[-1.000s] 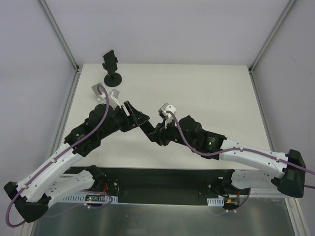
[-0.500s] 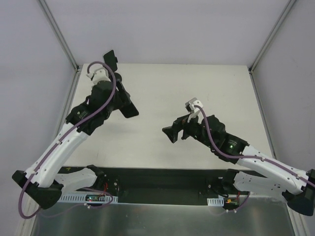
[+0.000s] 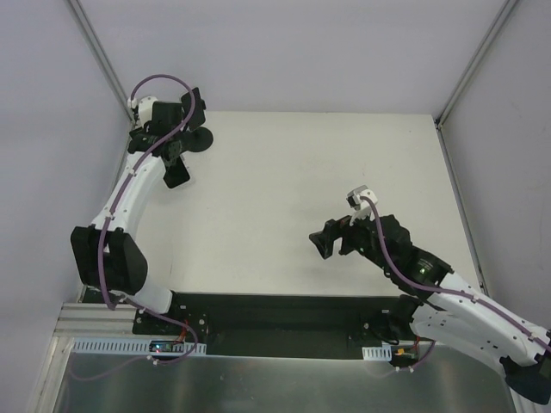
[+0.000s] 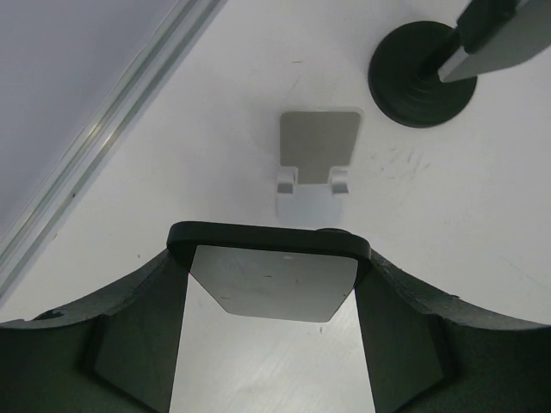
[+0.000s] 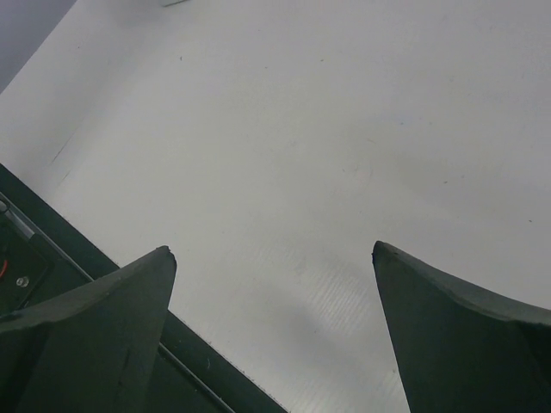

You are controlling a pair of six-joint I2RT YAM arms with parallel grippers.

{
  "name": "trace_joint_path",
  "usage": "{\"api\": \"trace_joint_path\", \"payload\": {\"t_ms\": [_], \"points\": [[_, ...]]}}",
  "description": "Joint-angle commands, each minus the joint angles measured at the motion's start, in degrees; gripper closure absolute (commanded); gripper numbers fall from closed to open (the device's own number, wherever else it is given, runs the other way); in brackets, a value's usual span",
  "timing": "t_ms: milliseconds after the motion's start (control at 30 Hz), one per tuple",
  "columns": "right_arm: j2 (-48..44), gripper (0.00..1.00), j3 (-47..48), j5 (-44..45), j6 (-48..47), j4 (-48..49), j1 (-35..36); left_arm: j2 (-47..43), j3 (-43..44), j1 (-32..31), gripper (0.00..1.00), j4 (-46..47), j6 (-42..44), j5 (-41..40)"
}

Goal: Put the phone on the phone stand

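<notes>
Clamped phone (image 4: pixel 271 288) in left gripper (image 4: pixel 269 258) near silver stand (image 4: pixel 317 163); held right gripper (image 5: pixel 273 249) wide open above table (image 5: pixel 344 129).

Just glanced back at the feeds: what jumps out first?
The left gripper, at the white table's far-left corner, holds a flat dark-rimmed phone just short of the small silver folding stand. A black round-based holder stands beside it. The right gripper hangs open over the table.
</notes>
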Motion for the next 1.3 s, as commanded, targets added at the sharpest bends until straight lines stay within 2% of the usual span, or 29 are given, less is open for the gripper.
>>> {"api": "trace_joint_path", "payload": {"t_ms": [0, 333, 667, 967, 1267], "points": [[-1.69, 0.01, 0.07, 0.52, 0.23, -1.6, -1.25, 3.14, 5.69, 2.49, 1.0, 6.74, 4.2, -1.98], [-4.85, 0.0, -1.42, -0.36, -0.83, -4.32, -4.06, 11.93, 8.95, 3.99, 1.0, 14.04, 9.38, -5.93], [-6.09, 0.01, -1.08, -1.77, -0.57, -5.64, -5.74, 16.33, 8.69, 4.25, 1.0, 17.73, 5.35, -8.4], [-5.56, 0.0, -0.99, -3.0, -0.04, -6.08, -6.62, 18.09, 4.73, 4.25, 1.0, 22.74, 2.62, -10.16], [-4.6, 0.0, -0.72, -3.7, 0.49, -5.91, -7.14, 17.91, -1.51, 4.25, 1.0, 30.3, 3.76, -10.42]]}}
